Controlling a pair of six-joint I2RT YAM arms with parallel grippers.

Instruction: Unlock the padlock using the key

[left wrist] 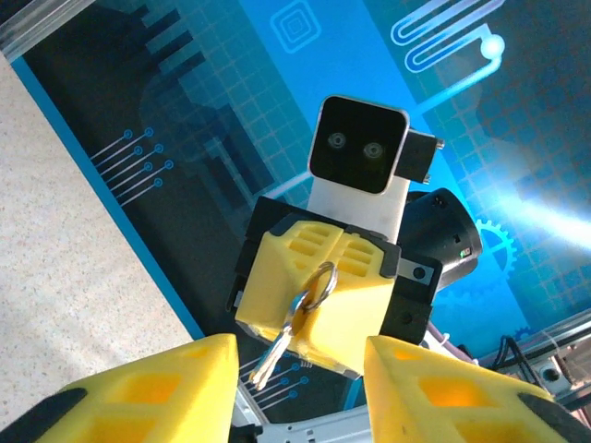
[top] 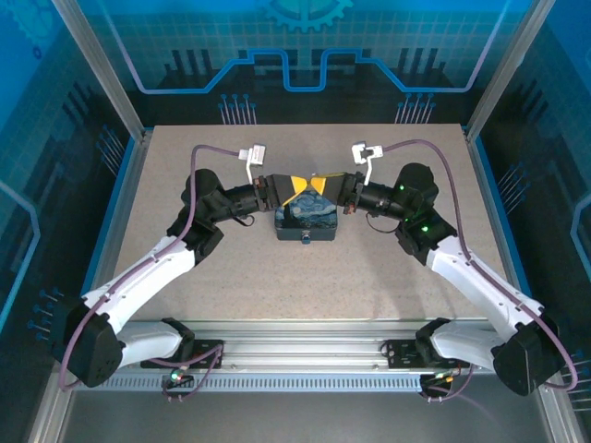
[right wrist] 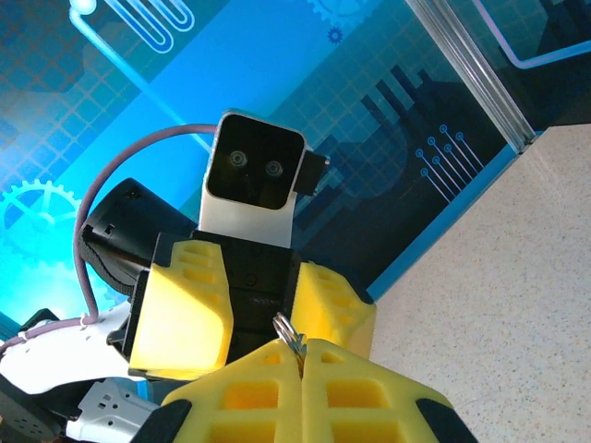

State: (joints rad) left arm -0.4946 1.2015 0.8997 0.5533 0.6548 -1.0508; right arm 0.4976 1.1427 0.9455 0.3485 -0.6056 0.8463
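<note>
**A:** From above, where do things stand?

**B:** The left gripper (top: 294,189) and right gripper (top: 325,185) meet tip to tip over a painted case (top: 305,221) on the table (top: 177,293). A small dark fitting (top: 305,238) on its near edge may be the padlock, but it is too small to tell

**A:** And the left wrist camera?

**B:** It gives the detail the top view lacks. The right gripper is clenched on the key ring (left wrist: 319,284), and the key (left wrist: 270,355) dangles free beneath it, tilted. The left gripper's own fingers (left wrist: 152,392) stand apart with the key's end between them

**A:** What could go wrong?

**B:** The key hangs loose on the ring. If the left pair closes on the ring, or off-centre on the key, the key could twist aside, or drop once the right lets go

**A:** The right wrist camera?

**B:** It adds how thin the hold is: the ring is nipped at the very tips of the shut pair. Opposite, the left's fingers are parted
</note>
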